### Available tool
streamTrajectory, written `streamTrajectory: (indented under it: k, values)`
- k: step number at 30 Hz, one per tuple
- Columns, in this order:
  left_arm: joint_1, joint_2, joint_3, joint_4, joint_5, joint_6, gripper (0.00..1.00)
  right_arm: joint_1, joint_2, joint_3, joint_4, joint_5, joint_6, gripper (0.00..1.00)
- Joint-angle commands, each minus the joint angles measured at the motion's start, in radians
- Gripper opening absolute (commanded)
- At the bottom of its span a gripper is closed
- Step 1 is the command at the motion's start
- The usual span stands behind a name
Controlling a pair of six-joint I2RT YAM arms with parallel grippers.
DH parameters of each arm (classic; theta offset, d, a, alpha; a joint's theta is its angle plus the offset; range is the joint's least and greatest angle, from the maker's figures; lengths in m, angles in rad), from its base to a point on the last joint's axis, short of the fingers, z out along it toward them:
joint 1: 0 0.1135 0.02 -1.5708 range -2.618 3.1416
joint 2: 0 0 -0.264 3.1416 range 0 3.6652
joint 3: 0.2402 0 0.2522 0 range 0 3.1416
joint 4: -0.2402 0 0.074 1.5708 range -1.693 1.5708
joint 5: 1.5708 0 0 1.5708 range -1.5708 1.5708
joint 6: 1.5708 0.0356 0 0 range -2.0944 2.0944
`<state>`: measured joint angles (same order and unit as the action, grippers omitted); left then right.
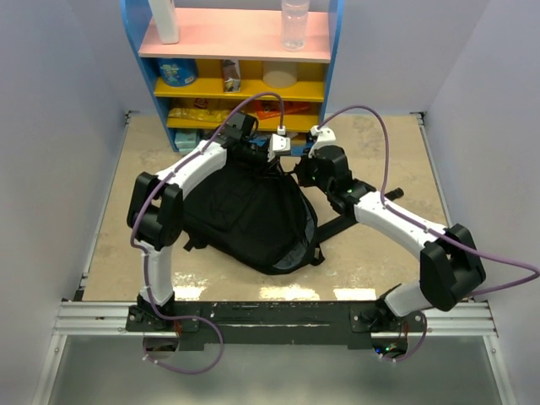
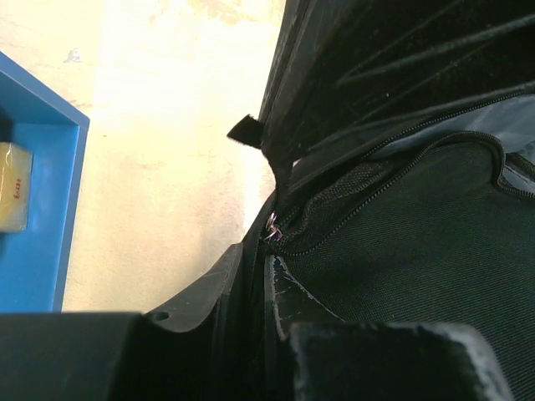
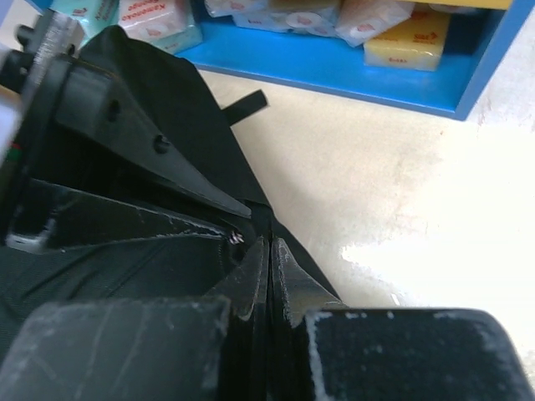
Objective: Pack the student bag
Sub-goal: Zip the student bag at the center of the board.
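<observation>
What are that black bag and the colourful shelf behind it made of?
The student bag looks like matte black woven synthetic cloth, perhaps nylon: the left wrist view shows a fine weave, and its zip pull glints like metal. The shelf looks like smooth painted or laminated board, flat and evenly coloured. I cannot tell whether it is wood or plastic.

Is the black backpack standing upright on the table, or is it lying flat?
Lying flat. The top view shows the student bag spread low across the table, with one strap trailing on the surface beside it.
</observation>
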<state>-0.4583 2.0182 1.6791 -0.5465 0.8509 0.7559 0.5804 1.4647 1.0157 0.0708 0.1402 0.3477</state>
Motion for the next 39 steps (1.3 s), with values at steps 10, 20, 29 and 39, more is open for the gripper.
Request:
streamTrajectory:
  k: [10, 20, 29, 39]
  values:
    - [0.004, 0.016, 0.096, -0.024, 0.03, -0.035, 0.47, -0.025, -0.164, -0.085, -0.1, 0.136, 0.014, 0.0]
    - [-0.019, 0.042, 0.111, 0.089, -0.141, -0.168, 0.0, -0.025, -0.24, -0.083, -0.19, 0.114, 0.034, 0.0]
    - [-0.017, 0.031, 0.123, 0.206, -0.211, -0.366, 0.0, -0.021, -0.414, -0.198, -0.304, 0.095, 0.117, 0.0]
    - [-0.045, 0.004, 0.12, 0.151, -0.167, -0.38, 0.0, -0.014, -0.373, -0.186, -0.243, 0.018, 0.113, 0.41]
